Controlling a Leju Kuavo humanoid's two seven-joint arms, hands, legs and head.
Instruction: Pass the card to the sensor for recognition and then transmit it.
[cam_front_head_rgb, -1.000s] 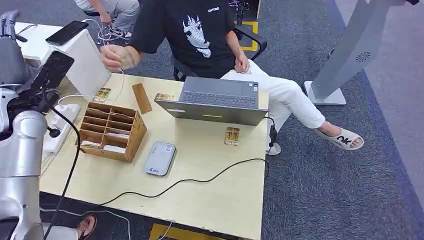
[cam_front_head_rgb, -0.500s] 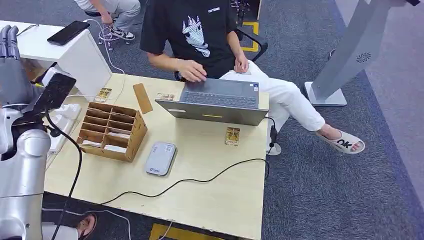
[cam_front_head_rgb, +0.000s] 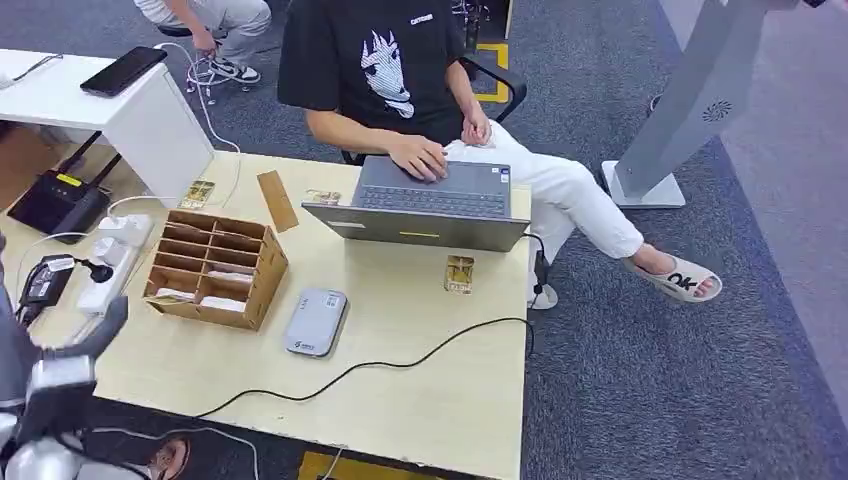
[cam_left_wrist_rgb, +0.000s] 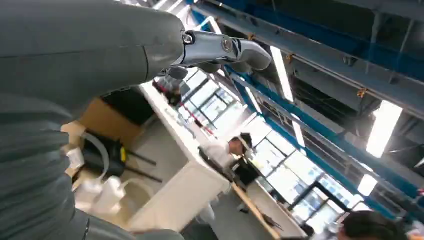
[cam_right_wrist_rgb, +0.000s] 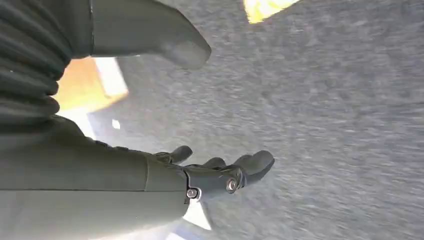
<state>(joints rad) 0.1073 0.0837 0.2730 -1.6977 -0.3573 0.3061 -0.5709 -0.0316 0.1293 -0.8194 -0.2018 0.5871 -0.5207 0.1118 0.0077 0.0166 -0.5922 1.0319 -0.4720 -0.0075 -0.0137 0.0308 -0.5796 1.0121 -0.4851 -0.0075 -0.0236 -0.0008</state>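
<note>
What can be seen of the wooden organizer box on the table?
The wooden organizer box is a light brown open-topped tray that looks like thin plywood or cardboard, split by dividers into two columns of narrow slots. A few slots on the side nearer the robot hold pale cards or papers. It lies flat on the table towards its left side, turned at a slight angle to the edge. A grey card reader lies just beside it, apart. Nothing else touches it.

Left hand and right hand empty, fingers apart
</note>
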